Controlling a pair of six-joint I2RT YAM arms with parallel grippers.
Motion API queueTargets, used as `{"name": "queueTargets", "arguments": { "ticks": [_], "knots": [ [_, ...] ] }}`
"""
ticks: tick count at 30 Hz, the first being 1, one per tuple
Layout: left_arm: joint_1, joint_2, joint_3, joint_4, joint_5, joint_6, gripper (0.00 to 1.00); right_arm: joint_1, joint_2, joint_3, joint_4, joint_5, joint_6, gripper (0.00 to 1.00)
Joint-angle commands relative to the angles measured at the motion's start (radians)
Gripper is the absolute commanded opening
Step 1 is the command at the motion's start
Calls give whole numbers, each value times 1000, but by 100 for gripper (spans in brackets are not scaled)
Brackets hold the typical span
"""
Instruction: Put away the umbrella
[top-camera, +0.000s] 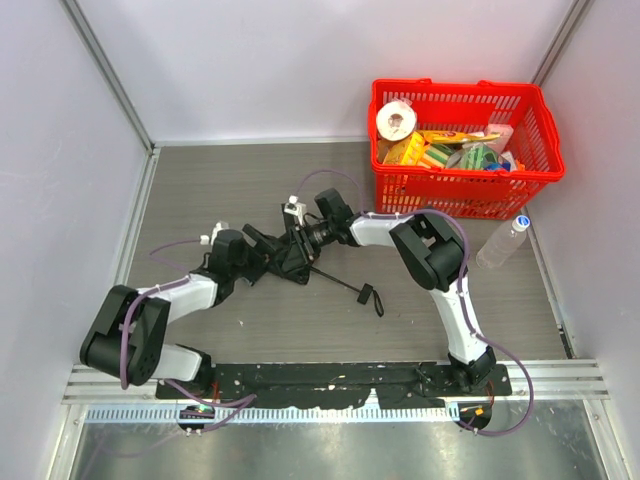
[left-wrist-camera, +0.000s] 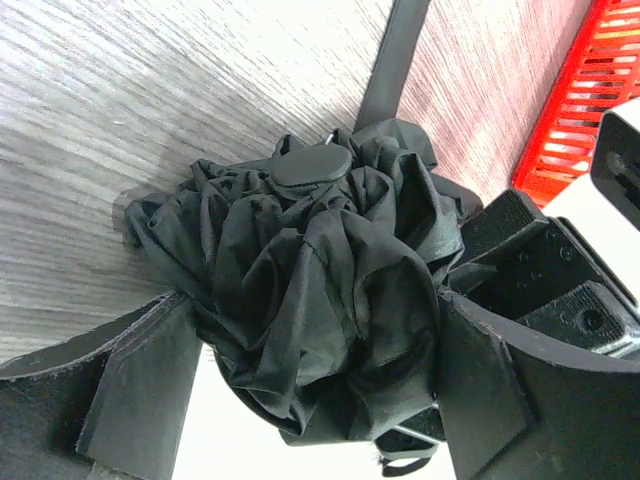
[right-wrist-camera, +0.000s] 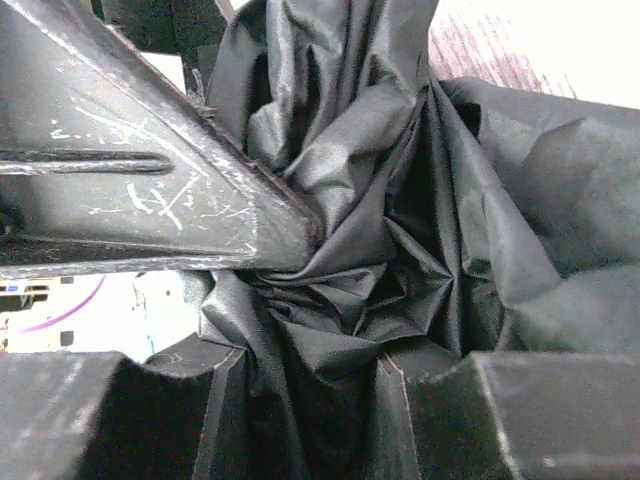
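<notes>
The umbrella (top-camera: 284, 256) lies on the table's middle as a bunched black fabric bundle. Its thin shaft (top-camera: 335, 279) runs right and toward me to the small handle with wrist loop (top-camera: 370, 298). My left gripper (top-camera: 260, 254) holds the bundle from the left and my right gripper (top-camera: 297, 247) from the right. In the left wrist view the crumpled fabric (left-wrist-camera: 310, 280) fills the space between the left gripper's (left-wrist-camera: 315, 400) jaws. In the right wrist view the fabric (right-wrist-camera: 400, 220) is pinched in the right gripper (right-wrist-camera: 310, 410).
A red basket (top-camera: 540, 175) with several packets and a roll stands at the back right and shows in the left wrist view (left-wrist-camera: 580, 100). A clear plastic bottle (top-camera: 500, 242) lies just in front of the basket. Grey walls close the back and sides.
</notes>
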Motion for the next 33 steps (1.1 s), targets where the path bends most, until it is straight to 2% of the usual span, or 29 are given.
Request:
{"name": "queueTargets", "arguments": {
  "ticks": [1, 3, 6, 8, 9, 13, 14, 16, 17, 18, 19, 20, 21, 27, 29, 33],
  "knots": [
    [-24, 96, 4, -54, -3, 2, 78, 41, 49, 16, -252, 63, -105, 1],
    [-24, 113, 4, -63, -8, 1, 67, 44, 34, 18, -257, 64, -110, 1],
    [-24, 127, 7, -61, -3, 11, 44, 53, 21, 55, -321, 75, -170, 1],
    [-24, 132, 32, -105, 0, 31, 23, 57, 14, 78, -359, 92, -203, 1],
    [-24, 133, 43, -132, -2, 39, 17, 59, 14, 85, -390, 97, -211, 1],
    [-24, 138, 67, -178, 26, 54, 2, 59, 3, 131, -437, 144, -234, 2],
    [-25, 138, 73, -188, 36, 54, 0, 59, -5, 144, -445, 181, -225, 4],
    [-24, 139, 74, -201, 50, 48, 0, 59, -32, 147, -441, 291, -190, 20],
    [-24, 139, 75, -205, 53, 50, 0, 59, -67, 138, -439, 334, -182, 31],
    [-24, 142, 74, -216, 58, 50, 0, 61, -84, 132, -435, 394, -167, 62],
    [-24, 144, 75, -224, 59, 50, 0, 61, -126, 112, -425, 422, -152, 66],
    [-24, 144, 70, -219, 63, 50, 0, 64, -147, 102, -412, 445, -147, 73],
    [-24, 145, 69, -221, 64, 48, 0, 65, -190, 80, -405, 465, -136, 76],
    [-24, 144, 70, -225, 70, 51, 0, 91, -391, 0, -347, 714, -186, 80],
    [-24, 144, 73, -225, 75, 50, 0, 137, -413, 6, -361, 822, -286, 80],
    [-25, 147, 84, -238, 79, 50, 0, 244, -395, 10, -321, 1075, -378, 82]
  ]
}}
